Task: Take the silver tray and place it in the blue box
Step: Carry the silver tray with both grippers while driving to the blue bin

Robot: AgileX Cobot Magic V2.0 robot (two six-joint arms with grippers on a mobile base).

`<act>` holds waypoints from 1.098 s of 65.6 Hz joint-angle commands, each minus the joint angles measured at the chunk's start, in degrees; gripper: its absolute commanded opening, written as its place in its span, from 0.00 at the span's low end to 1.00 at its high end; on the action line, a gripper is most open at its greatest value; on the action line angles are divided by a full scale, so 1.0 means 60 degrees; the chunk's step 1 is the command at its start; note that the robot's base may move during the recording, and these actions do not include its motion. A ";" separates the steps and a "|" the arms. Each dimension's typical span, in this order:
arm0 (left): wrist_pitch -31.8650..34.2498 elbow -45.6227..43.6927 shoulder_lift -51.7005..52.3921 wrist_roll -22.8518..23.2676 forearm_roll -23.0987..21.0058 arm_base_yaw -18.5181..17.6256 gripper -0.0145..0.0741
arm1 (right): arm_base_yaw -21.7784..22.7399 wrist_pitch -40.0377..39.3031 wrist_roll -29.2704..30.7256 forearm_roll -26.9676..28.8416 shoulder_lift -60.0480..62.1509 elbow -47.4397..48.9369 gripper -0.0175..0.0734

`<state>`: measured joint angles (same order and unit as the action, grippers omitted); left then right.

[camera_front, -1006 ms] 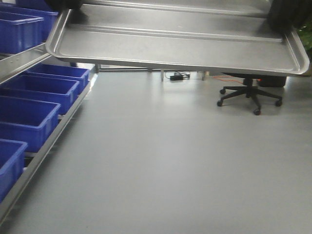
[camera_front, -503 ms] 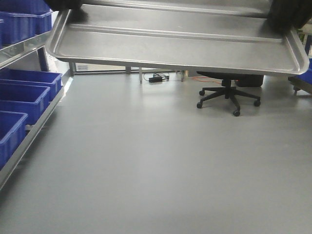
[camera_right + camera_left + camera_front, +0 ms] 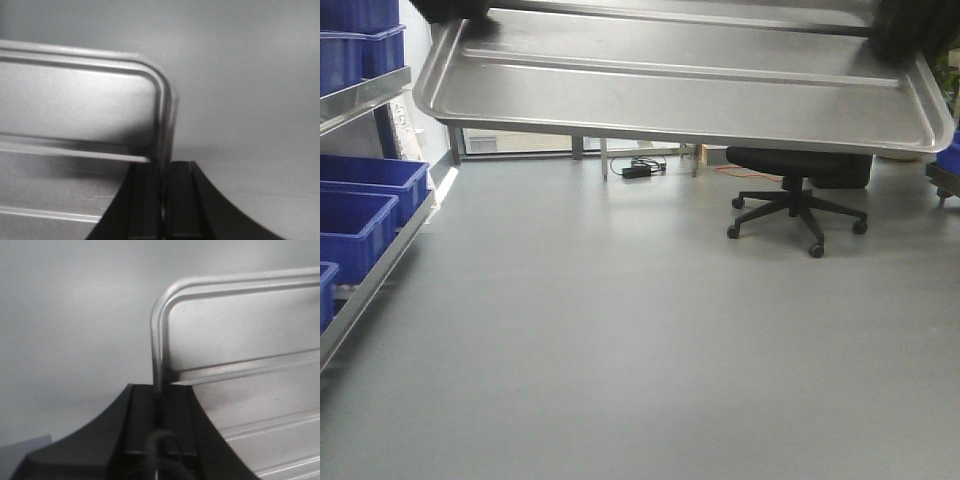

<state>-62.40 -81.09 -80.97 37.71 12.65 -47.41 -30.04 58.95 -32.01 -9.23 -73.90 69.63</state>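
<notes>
Left jaws and right jaws pinch opposite end rims of the airborne silver tray (image 3: 680, 95); uneven arm motion could wrench it loose.

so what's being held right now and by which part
The silver tray, clamped by its rim: left gripper on one short side, right gripper on the opposite one.

1. Front view: no legible text, label or number; the silver tray (image 3: 680, 105) shows no readable marking.
2. Left wrist view: nothing readable.
3. Right wrist view: nothing readable.
</notes>
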 commanded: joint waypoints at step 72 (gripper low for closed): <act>0.0227 -0.0330 0.0292 -0.0152 0.0240 -0.0067 0.05 | -0.0005 -0.0440 0.0113 -0.0352 0.0314 0.0371 0.25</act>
<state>-62.40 -81.19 -80.97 37.71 12.65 -47.41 -30.04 58.95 -32.01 -9.23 -73.90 69.63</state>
